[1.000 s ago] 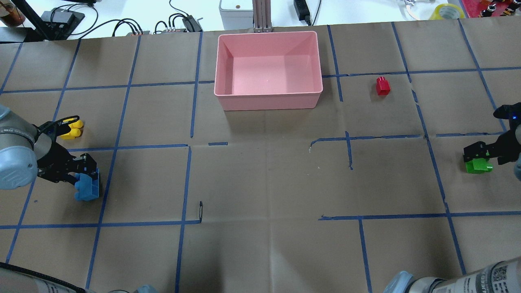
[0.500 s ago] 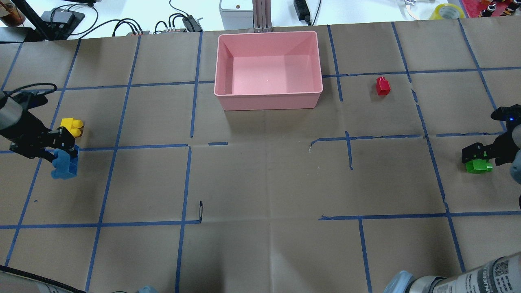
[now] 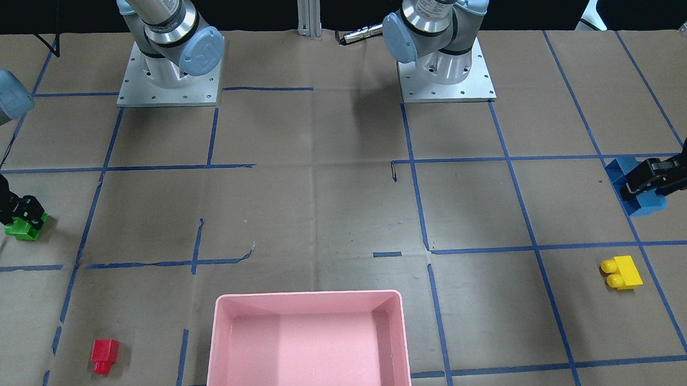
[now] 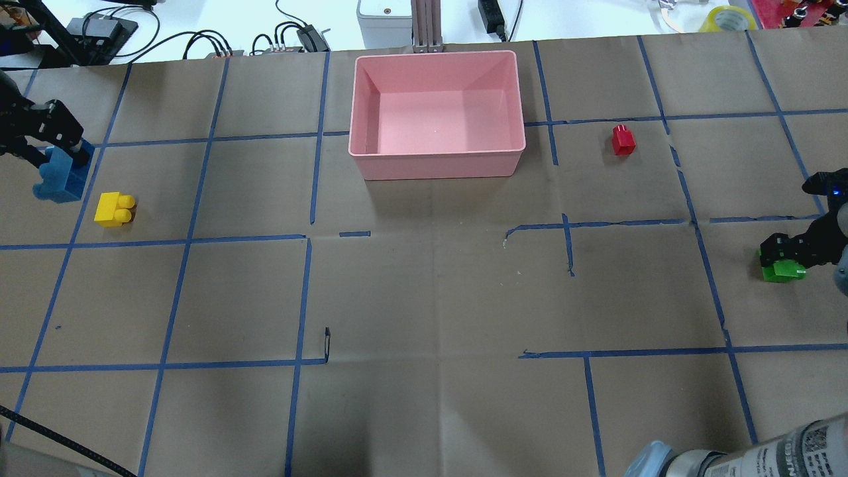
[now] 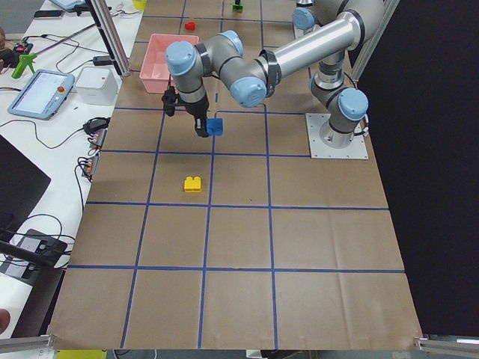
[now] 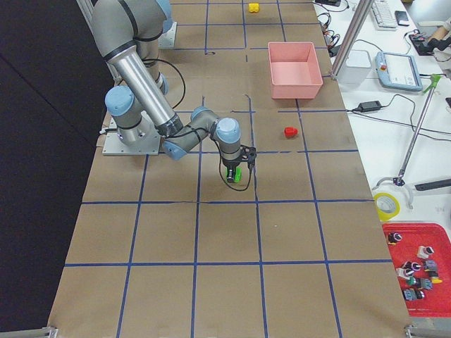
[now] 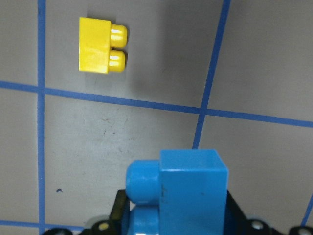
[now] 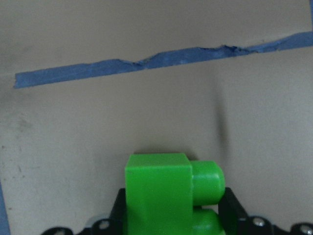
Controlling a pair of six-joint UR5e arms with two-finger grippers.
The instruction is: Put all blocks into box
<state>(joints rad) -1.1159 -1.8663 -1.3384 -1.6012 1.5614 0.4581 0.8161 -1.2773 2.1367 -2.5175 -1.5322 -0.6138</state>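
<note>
My left gripper point(image 4: 65, 154) is shut on the light-blue block point(image 4: 56, 179) and holds it above the table at the far left; the block fills the bottom of the left wrist view point(image 7: 190, 196). The yellow block point(image 4: 114, 209) lies on the table just right of it and also shows in the left wrist view point(image 7: 100, 45). My right gripper point(image 4: 782, 257) is closing on the green block point(image 4: 782, 272) low at the table's right edge. The red block point(image 4: 623, 140) lies right of the pink box point(image 4: 437, 156), which is empty.
Blue tape lines mark a grid on the brown paper. Cables and equipment lie beyond the table's far edge behind the box. The two arm bases point(image 3: 167, 79) stand at the robot's side of the table.
My left gripper has carried the light-blue block from in front of the yellow block to the far side of it, toward the table's back left. The right gripper and green block have barely shifted.
</note>
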